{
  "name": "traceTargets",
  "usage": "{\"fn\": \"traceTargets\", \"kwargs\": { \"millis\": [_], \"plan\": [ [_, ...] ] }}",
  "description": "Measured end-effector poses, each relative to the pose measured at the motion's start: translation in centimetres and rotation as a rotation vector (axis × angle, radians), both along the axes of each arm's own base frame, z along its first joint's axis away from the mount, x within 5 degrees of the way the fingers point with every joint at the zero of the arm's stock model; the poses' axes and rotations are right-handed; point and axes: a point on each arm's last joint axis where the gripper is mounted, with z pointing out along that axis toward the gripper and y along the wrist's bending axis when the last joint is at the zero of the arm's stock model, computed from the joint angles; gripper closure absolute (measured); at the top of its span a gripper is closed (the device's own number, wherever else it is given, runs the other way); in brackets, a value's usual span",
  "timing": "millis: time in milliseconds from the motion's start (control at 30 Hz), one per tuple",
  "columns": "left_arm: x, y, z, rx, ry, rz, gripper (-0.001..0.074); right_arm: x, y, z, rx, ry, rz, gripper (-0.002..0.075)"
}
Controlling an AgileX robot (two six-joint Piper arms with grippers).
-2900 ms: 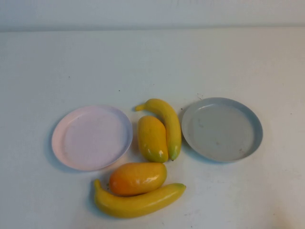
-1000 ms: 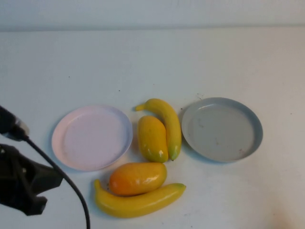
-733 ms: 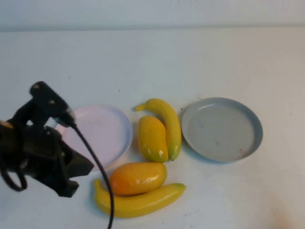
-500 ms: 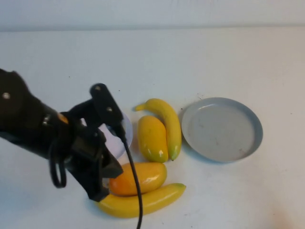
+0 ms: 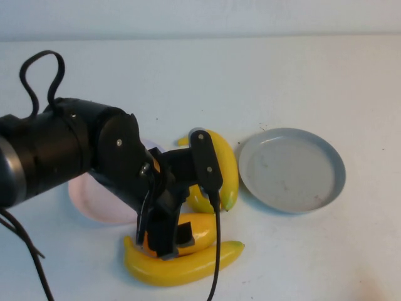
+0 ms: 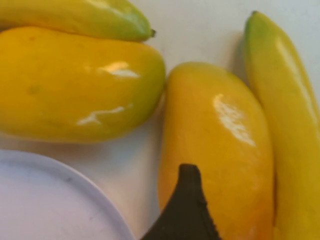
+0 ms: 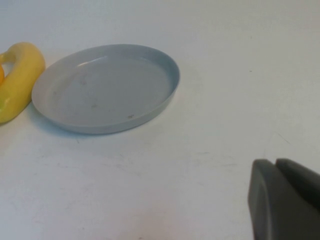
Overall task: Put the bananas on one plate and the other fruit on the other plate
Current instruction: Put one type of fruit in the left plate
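My left gripper (image 5: 168, 241) is open and low over the orange fruit (image 5: 199, 229), which lies near the front of the table. In the left wrist view one finger (image 6: 183, 205) shows over the orange fruit (image 6: 215, 140); the other finger is out of frame. The front banana (image 5: 188, 266) lies just before it. The yellow fruit (image 5: 202, 199) and the back banana (image 5: 226, 164) lie side by side in the middle. The pink plate (image 5: 93, 202) is mostly hidden by my left arm. The grey-blue plate (image 5: 291, 169) is bare. My right gripper (image 7: 276, 165) is shut, off to the right of that plate (image 7: 107, 87).
The left arm's black body and cable (image 5: 216, 263) cover the table's left middle. A white wall runs along the table's far edge.
My left arm has come in from the left, passed over the pink plate and brought its gripper over the orange fruit. The fruit and plates have not moved.
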Motion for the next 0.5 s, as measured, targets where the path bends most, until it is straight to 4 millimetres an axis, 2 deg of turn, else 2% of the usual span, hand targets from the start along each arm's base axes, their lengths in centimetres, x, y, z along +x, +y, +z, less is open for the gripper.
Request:
{"fn": "traceTargets", "kwargs": {
  "millis": [100, 500],
  "plan": [
    [0.7, -0.2, -0.2, -0.003, -0.057, -0.003, 0.0175, 0.0, 0.0, 0.0, 0.000, 0.000, 0.000, 0.0743],
    [1.7, -0.4, -2.7, 0.078, -0.041, -0.031, 0.0175, 0.0, 0.0, 0.0, 0.000, 0.000, 0.000, 0.0743]
  ]
}}
